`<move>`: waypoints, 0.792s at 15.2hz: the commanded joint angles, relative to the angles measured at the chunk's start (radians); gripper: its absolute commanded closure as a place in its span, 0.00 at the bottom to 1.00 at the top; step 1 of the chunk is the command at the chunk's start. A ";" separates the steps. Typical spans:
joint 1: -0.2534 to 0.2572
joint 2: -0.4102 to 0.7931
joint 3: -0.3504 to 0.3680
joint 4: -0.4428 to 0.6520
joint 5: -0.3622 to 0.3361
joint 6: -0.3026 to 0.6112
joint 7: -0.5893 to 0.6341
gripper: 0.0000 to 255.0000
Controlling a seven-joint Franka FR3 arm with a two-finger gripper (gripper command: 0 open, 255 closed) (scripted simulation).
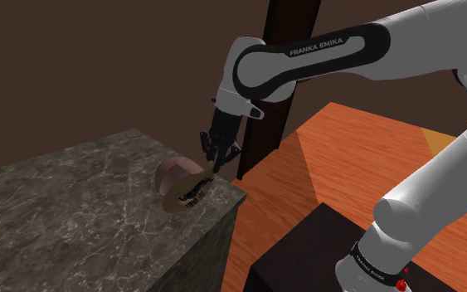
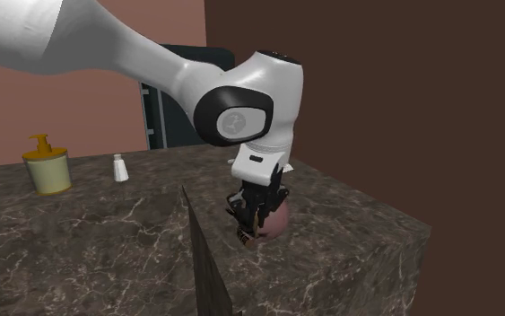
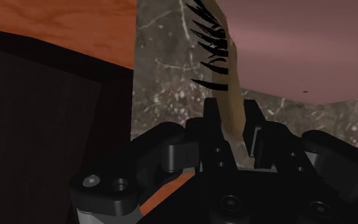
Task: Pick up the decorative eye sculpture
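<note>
Pincer (image 3: 233, 113): nearly closed, with only a narrow gap between its two fingers (image 3: 255, 127). That gap is taken up by the thin tan rim of the eye sculpture (image 3: 298, 44). In the wrist view both fingers press against the rim, one on each face, so the sculpture is clasped. The black lashes project from the rim just beyond the fingertips, and the pink dome bulges out on one side of it.

Location of the sculpture: it lies on the dark marbled desk (image 1: 74, 207), close to the desk's near corner. In the shoulder view the eye sculpture (image 1: 182, 181) sits at 7 o'clock from the pincer (image 1: 213, 172). In the second exterior view the eye sculpture (image 2: 277, 221) shows at 3 o'clock from the pincer (image 2: 255, 224), partly hidden behind it. Whether its underside touches the desk cannot be told.

Count:
- eye sculpture – one
- yellow pump bottle (image 2: 47, 166) – one, at 9 o'clock on the desk (image 2: 349, 251) in the second exterior view
- small white shaker (image 2: 120, 167) – one, at 3 o'clock from the bottle and near it
- arm (image 1: 323, 54) – one, with two fingers

Arm pose, shoulder view: the arm rises from the dark stand (image 1: 306, 257) at 5 o'clock. The forearm runs across the top of the picture toward 9 o'clock. The wrist bends downward, so the hand points down at the desk corner, tilted toward 7 o'clock. In the second exterior view the hand hangs almost straight down over the sculpture.
</note>
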 commanded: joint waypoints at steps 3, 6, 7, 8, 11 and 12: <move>-0.002 -0.021 -0.012 0.038 0.001 -0.056 0.007 1.00; -0.004 -0.032 -0.019 0.069 0.000 -0.097 0.013 1.00; -0.004 -0.036 -0.022 0.080 -0.001 -0.110 0.015 1.00; -0.005 -0.039 -0.024 0.090 -0.001 -0.124 0.018 1.00; -0.006 -0.046 -0.031 0.124 -0.004 -0.163 0.025 1.00; -0.006 -0.047 -0.032 0.125 -0.004 -0.165 0.026 1.00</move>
